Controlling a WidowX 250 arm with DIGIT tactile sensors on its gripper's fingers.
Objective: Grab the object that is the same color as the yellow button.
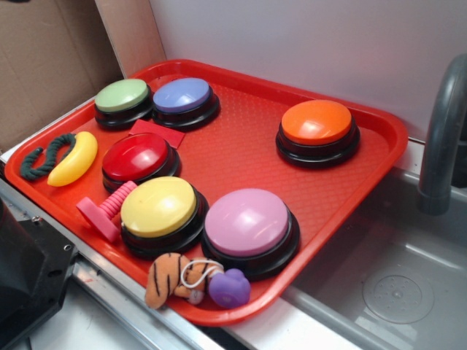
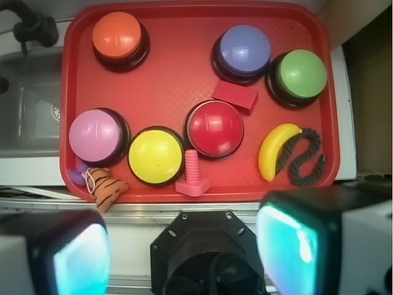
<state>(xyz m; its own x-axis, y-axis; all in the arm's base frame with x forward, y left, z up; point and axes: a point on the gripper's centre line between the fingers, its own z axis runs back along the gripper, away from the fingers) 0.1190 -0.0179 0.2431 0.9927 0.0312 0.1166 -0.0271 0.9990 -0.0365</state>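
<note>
While the yellow banana toy (image 1: 72,159) lies in the red tray (image 1: 241,146) touching the green rope ring (image 1: 42,157), the yellow button (image 1: 159,207) sits nearby among other buttons; the pincer (image 2: 184,252) hangs open, empty.

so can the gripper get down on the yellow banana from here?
Probably yes. The banana lies flat near the tray edge with nothing on top. The green rope ring touches one side and the red button sits apart on the other. The gripper looks open.
</note>
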